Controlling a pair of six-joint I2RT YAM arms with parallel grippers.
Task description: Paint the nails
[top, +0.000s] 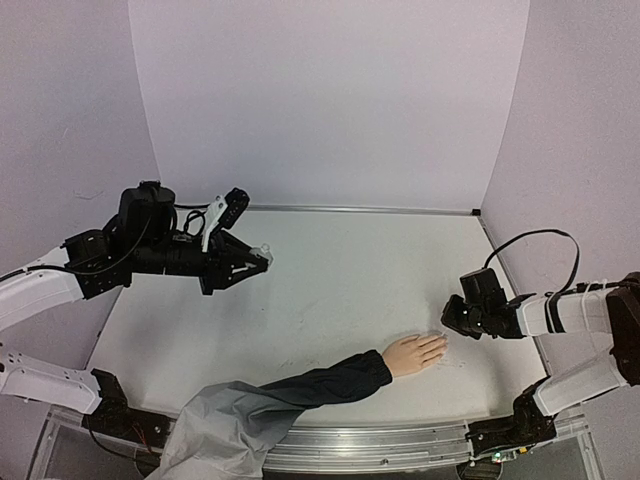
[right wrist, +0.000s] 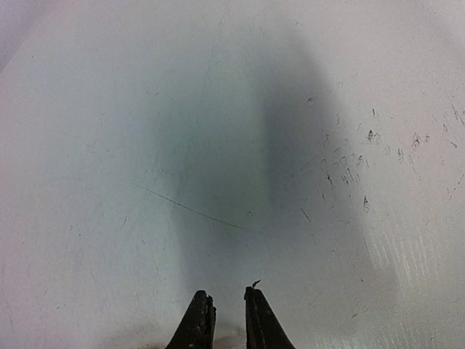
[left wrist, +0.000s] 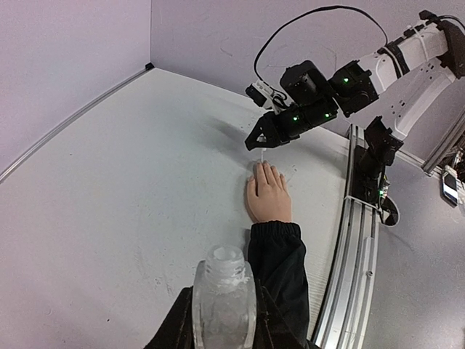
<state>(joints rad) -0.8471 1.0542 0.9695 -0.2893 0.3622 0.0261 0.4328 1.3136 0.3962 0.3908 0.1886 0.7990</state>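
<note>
Where the overhead camera looks down, the left gripper (top: 252,259) is held out over the far left part of the white table (top: 330,290). Its jaws are clamped on a small clear bottle (top: 264,252) that pokes from their tip, well apart from everything else. On the near right lies the mannequin hand (top: 410,354), pale peach, palm down, fingers pointing right. A dark navy sleeve (top: 330,385) runs from its wrist back toward the near edge, where it meets a heap of grey cloth (top: 225,430). The nails (top: 440,343) sit at those fingertips, and I can barely pick them out from the skin. The right gripper (top: 449,322) hovers just beside them on the far side, its tip pointing left.

From the left wrist, the clear bottle fills the bottom middle of the frame, its neck pointing away toward the mannequin hand. Beyond it the sleeve and the hand stretch away, and the right gripper hangs just past the fingertips, angled down at them. A thin pale sliver shows under its tip, too small to name.

From the right wrist, only scratched table and a broad shadow appear. The two dark fingers (right wrist: 200,323) stand close with a narrow gap between them; whether they pinch anything I cannot tell.
</note>
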